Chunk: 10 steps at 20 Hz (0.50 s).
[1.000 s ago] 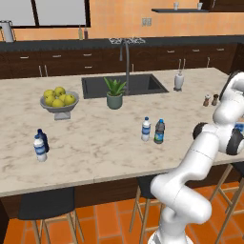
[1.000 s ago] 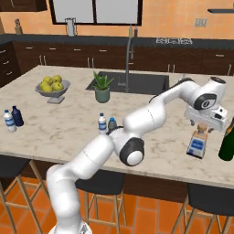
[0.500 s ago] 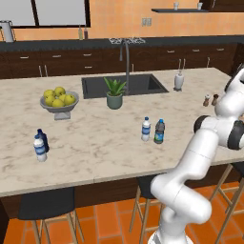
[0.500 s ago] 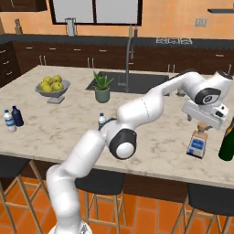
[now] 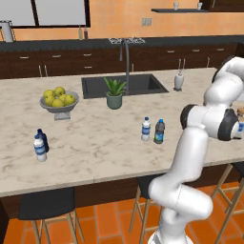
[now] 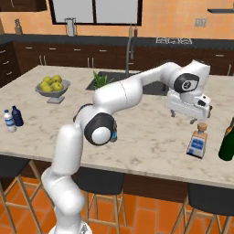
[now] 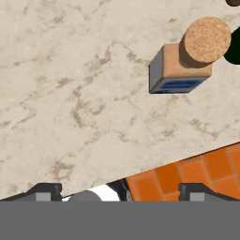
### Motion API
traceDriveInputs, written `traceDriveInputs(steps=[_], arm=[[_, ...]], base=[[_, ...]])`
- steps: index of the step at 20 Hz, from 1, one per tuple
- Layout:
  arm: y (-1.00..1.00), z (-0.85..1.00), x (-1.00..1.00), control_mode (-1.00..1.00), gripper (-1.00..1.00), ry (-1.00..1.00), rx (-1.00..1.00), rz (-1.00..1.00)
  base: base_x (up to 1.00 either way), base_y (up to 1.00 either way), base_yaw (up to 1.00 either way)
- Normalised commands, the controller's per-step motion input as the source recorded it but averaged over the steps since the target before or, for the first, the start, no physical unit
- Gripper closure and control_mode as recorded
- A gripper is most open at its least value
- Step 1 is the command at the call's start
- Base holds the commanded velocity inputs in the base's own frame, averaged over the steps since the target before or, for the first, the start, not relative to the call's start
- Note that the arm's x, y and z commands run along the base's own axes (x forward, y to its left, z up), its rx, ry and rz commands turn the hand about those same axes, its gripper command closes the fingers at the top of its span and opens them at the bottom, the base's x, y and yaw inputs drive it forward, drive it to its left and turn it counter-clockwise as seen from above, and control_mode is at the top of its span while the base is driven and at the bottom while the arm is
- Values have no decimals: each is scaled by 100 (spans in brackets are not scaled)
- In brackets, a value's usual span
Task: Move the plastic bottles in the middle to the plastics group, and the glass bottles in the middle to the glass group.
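Observation:
The glass bottle, a square flask with a cork top, stands upright on the counter beside a dark green bottle of the glass group. My gripper hangs open above the counter, up and to the left of the flask, holding nothing. From above, the flask lies off to the upper right of my open gripper. Two plastic bottles, one pale and one dark grey, stand mid-counter. The plastics group, a white bottle and a navy bottle, stands at the far left.
A yellow fruit bowl, a potted plant, the sink with its tap and a soap dispenser sit further back. The counter's front edge runs close below the flask, with orange floor tiles beyond it.
My gripper has risen off the flask and drifted left, its jaws still open. The flask stays standing on the counter.

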Motion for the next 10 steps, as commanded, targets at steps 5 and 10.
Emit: traceDriveInputs(steps=[5, 10], arm=[[100, -12, -11, -100, -100, 0, -14, 19], [100, 0, 0, -100, -100, 0, -1, 15]], base=[[0, 0, 0], [0, 0, 0]])
